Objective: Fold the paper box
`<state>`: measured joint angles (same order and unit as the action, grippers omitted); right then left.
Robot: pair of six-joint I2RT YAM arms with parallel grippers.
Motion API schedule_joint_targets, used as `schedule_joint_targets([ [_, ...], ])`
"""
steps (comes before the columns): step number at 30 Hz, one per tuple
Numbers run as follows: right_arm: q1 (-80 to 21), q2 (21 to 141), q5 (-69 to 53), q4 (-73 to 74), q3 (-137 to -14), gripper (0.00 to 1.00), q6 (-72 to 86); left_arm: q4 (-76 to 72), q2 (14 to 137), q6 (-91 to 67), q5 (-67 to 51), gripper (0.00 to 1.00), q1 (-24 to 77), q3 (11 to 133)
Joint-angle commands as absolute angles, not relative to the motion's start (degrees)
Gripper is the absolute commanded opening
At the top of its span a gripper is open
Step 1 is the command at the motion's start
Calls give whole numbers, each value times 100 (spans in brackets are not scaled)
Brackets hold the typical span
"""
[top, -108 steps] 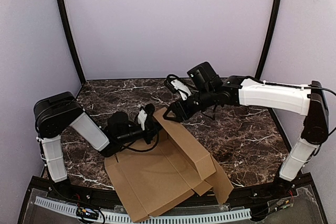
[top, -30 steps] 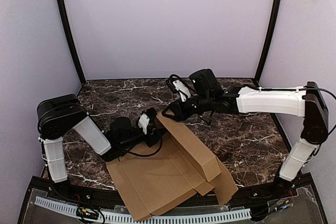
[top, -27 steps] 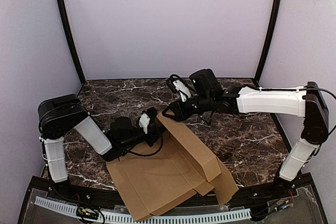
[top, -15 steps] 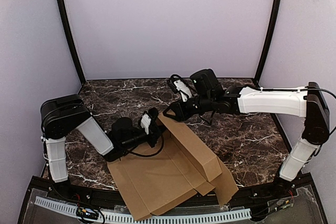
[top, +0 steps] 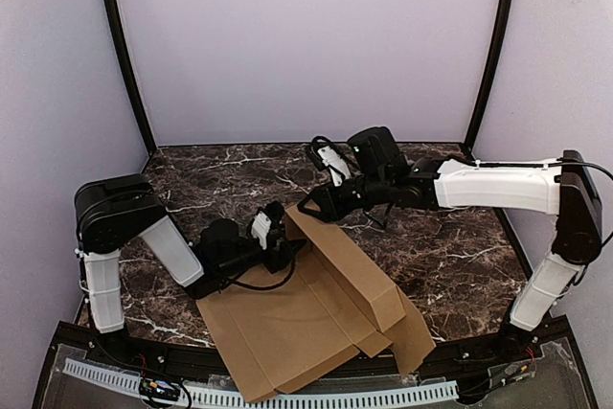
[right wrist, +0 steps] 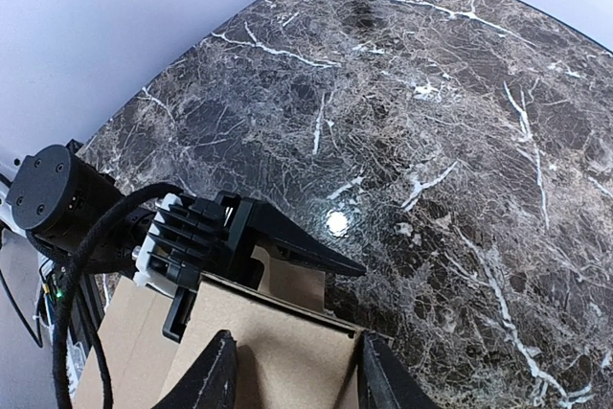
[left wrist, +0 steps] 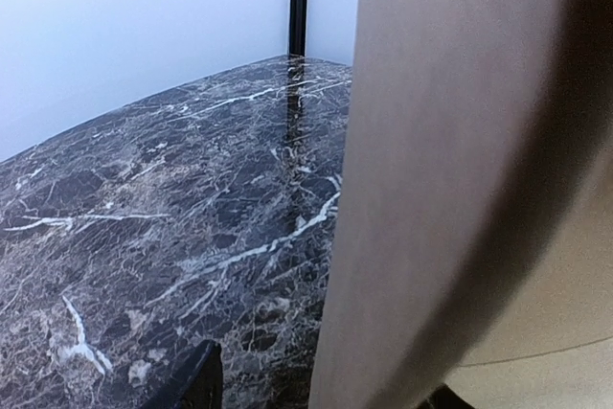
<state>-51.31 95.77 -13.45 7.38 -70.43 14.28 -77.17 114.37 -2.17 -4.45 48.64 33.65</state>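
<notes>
The raised wall of the flat, plain brown corrugated-cardboard paper box [top: 287, 328] runs from 11 to 5 o'clock. The right hand [top: 306, 206] pinches its far end. The left hand [top: 283, 238], fingers spread, straddles it from 9 o'clock.

A bench [top: 450, 246] of dark brown marble with white veins fills the floor of the enclosure. Behind it stands a plain pale lavender back wall [top: 306, 45], with side walls of the same colour. Two thin black posts rise at the far corners, one on the left [top: 123, 55] and one on the right [top: 493, 45]. A white slotted strip [top: 316, 397] runs along the near edge. The polished stone mirrors a corner post [left wrist: 299, 2] and shows one small bright spot of light [right wrist: 336, 223].
</notes>
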Motion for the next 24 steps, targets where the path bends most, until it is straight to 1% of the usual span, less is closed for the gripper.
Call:
schedule_joint_targets([
  [1, -5194, 9625, -1354, 1515, -6718, 40, 1443, -7842, 11678, -372, -363, 56, 4854, 3129],
  [8, -5194, 9642, -1401, 1469, -6697, 41, 1453, -7995, 12069, -482, -640, 54, 4838, 3351],
  [19, -5190, 9638, -1412, 1455, -6655, 41, 1463, -8207, 12369, -693, -1024, 47, 4720, 3696],
  [21, -5194, 9624, -1400, 1450, -6626, 40, 1468, -8201, 12448, -716, -1061, 45, 4720, 3752],
  [23, -5195, 9608, -1389, 1450, -6603, 41, 1475, -8199, 12506, -752, -1135, 40, 4720, 3812],
  [24, -5194, 9600, -1386, 1450, -6598, 41, 1476, -8200, 12524, -767, -1161, 36, 4720, 3856],
])
